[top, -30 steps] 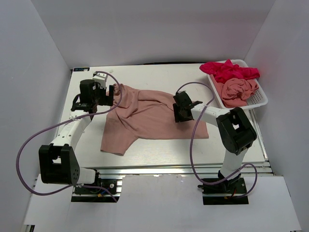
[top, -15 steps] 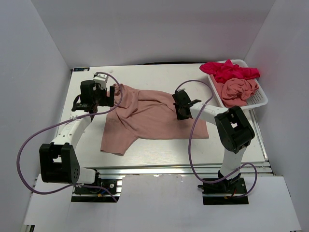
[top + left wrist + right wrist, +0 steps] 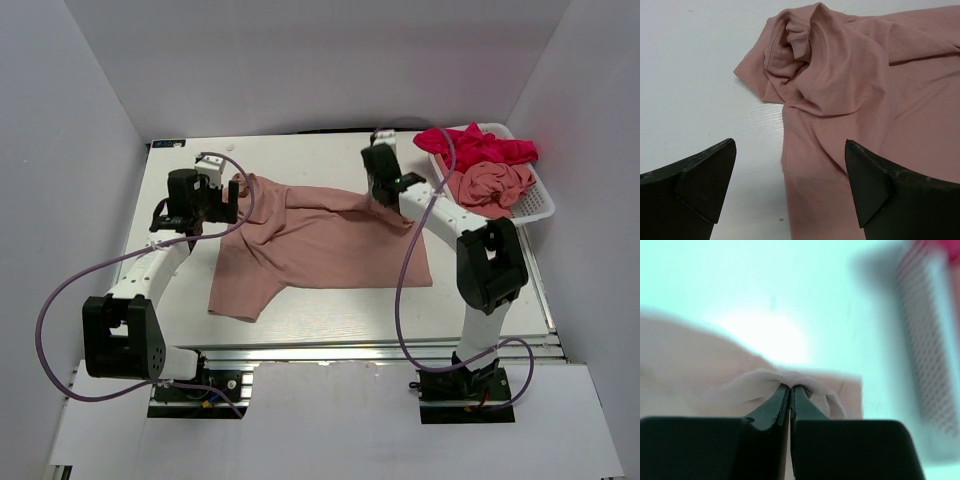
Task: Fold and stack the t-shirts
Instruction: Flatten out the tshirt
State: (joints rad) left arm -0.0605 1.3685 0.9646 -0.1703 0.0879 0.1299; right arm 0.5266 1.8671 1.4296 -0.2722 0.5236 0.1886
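While the right pincer point(image 3: 790, 388) is clenched on the 1 o'clock edge of the soft dusty-pink cotton t-shirt point(image 3: 320, 245), it should pull slowly so nothing bunches. The shirt lies in the middle of the white table point(image 3: 300, 150). The left pincer point(image 3: 790, 144) hangs wide open above its 10 o'clock corner.

Bright, even overhead light; soft shadows; right wrist view blurred, perhaps overexposed.

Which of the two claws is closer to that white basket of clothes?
Right. The right gripper, shut on the pink t-shirt, is just left of the white mesh basket. The left gripper hangs open over that shirt's opposite end, well away from the basket.
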